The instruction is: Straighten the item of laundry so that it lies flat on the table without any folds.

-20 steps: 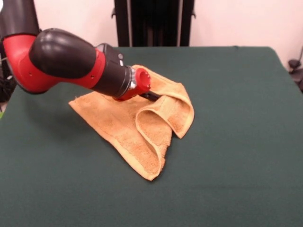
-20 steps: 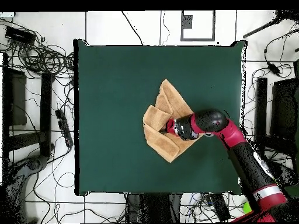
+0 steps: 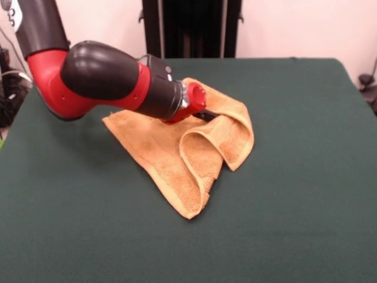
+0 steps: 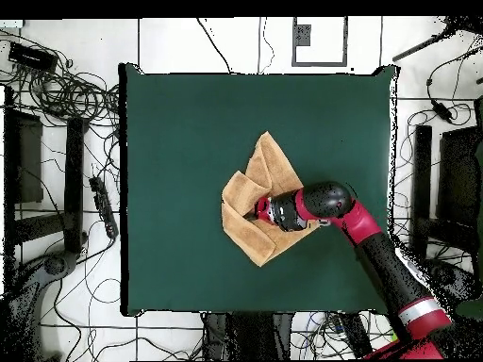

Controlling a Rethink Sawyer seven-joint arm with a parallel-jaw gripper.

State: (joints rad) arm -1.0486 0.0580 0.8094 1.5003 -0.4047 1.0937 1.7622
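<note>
front view: one towel [image 3: 177,156] lies near the middle of the green bench [image 3: 294,206], and it is far from flat. a flap is doubled over the right part, standing up in a raised loop with a hollow under it, and a narrow corner points toward the camera. only the left part looks to lie flat on the cloth. one red and black arm comes in from the upper left and reaches low over the towel, and its gripper [image 3: 206,115] is buried in the raised fold. it is clenched on the cloth, though the fingers are partly hidden by the wrist and the fold. i judge the job early to midway: the fold has yet to be opened out and the creases smoothed.

overhead view: one towel [image 4: 253,209] sits about mid-bench, as a ragged angular shape with overlapping layers, not a clean rectangle. one arm enters from the lower right, its gripper [image 4: 258,212] over the towel's middle, clenched on the cloth. the bench [image 4: 170,141] carries nothing else. count: one towel, one arm, one gripper, one bench. cables and stands lie on the floor around it.
</note>
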